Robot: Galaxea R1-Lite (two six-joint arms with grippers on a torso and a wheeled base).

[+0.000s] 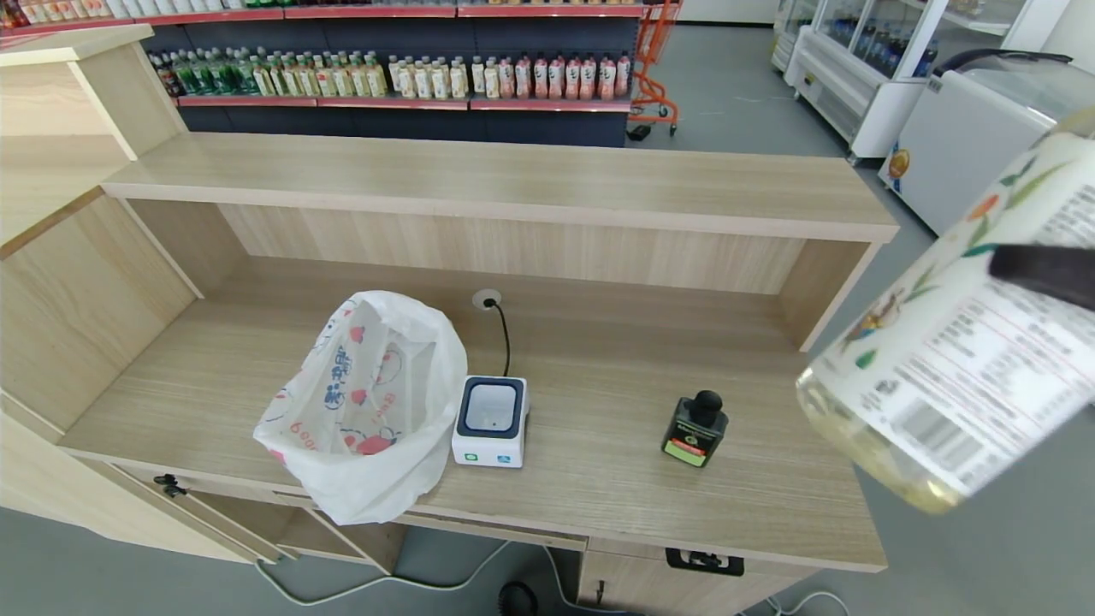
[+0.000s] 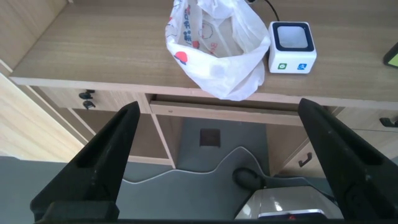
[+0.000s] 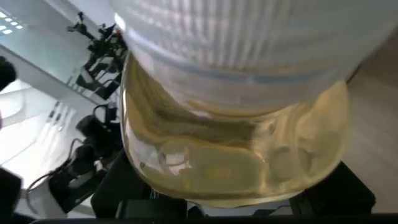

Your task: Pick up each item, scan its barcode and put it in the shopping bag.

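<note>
A large clear bottle (image 1: 958, 342) of yellowish drink, with a white flowered label and its barcode facing me, hangs tilted at the right, off the counter's end and close to the head camera. My right gripper (image 1: 1054, 278) is shut on it, one black finger lying across the label. The bottle's cap and shoulder show from the right wrist. A white shopping bag (image 1: 368, 411) stands open at the counter's front left, and the white scanner (image 1: 489, 419) sits right beside it. My left gripper (image 2: 217, 168) hangs open, in front of the counter and higher than its top.
A small dark bottle (image 1: 695, 428) with a black cap stands on the wooden counter (image 1: 599, 479), to the right of the scanner. The scanner's cable (image 1: 505, 334) runs back to a hole in the counter. A raised shelf (image 1: 513, 180) closes off the back.
</note>
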